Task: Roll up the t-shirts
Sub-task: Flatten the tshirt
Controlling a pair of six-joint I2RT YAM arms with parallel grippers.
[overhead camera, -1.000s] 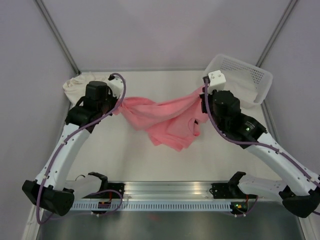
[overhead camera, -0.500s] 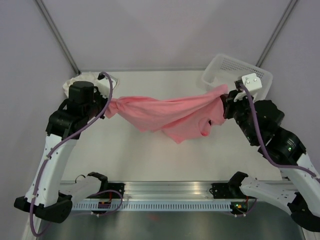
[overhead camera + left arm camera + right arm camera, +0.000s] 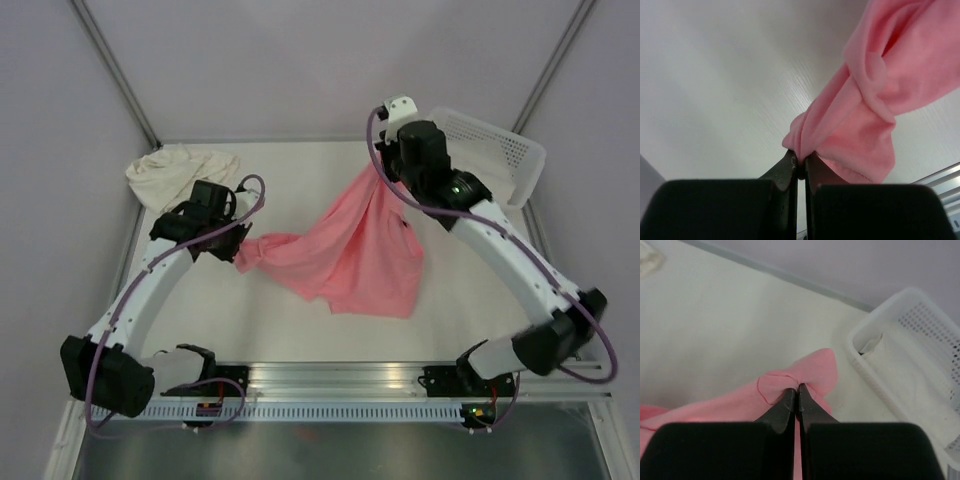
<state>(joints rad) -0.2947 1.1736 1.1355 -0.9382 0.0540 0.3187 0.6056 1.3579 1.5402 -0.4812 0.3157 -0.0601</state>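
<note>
Since half a second ago: right gripper (image 3: pixel 384 172) has swung off the basket side to far centre, and left gripper (image 3: pixel 240 252) has come inward and nearer the bases. The pink t-shirt (image 3: pixel 360 255) was then a taut band between them. It now falls as a broad fan from the right grip.

Room: the table (image 3: pixel 300 180) is bare between the two garments and along the far edge. A clear strip runs between the pink hem and the aluminium rail (image 3: pixel 340 378) at the near edge. The basket (image 3: pixel 500 150) sits in the far right corner, just beside the right arm's wrist. Grey-lilac walls (image 3: pixel 320 60) close in on three sides.

Materials: table top is matte off-white with a faint grain. Basket is white hard plastic with rows of small holes and rounded corners; something pale lies inside, too unclear to name. The grippers' fingers are black and wedge-shaped.

Pink t-shirt: soft knit, salmon colour, lying mid-table, right of centre. Its upper point is lifted, its lower body spread on the table in loose folds, and its left corner is twisted into a rope.

Jaws: both pairs are closed to a hairline. The left pinches the roped corner, the right a small fold at the top edge.

The cream t-shirt (image 3: pixel 178 165) is heaped in the far left corner, well apart from the right gripper
</note>
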